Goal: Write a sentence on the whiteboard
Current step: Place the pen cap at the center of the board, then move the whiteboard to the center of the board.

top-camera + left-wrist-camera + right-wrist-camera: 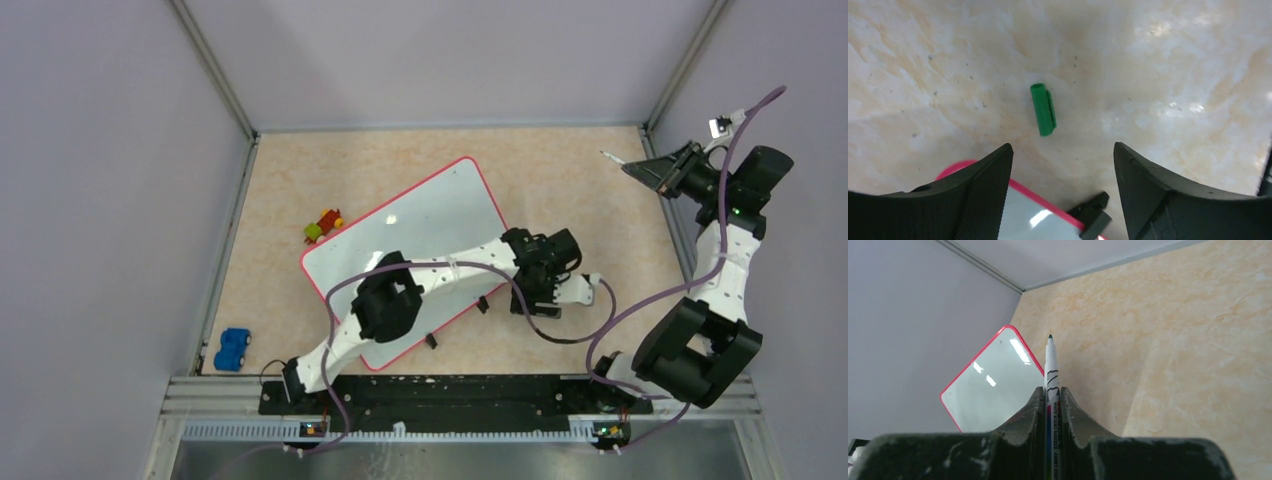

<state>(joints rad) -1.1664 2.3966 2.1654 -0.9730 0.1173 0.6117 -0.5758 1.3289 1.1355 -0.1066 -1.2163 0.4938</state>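
the right pincer (1050,392) is clamped on the marker (1051,367), tip poking out in front, ready to write. it hangs high, well apart from the whiteboard (430,215). the left pincer (1062,147) is apart and holds nothing, above the green cap (1043,109) on the worktop (570,180), having just let it go. the whiteboard lies flat and crooked, left of the middle. it is shiny white with a pink rim, and no sentence shows yet.

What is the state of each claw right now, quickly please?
Left claw: open, holding nothing; a green cap lies ahead of it.
Right claw: closed on the uncapped whiteboard marker.
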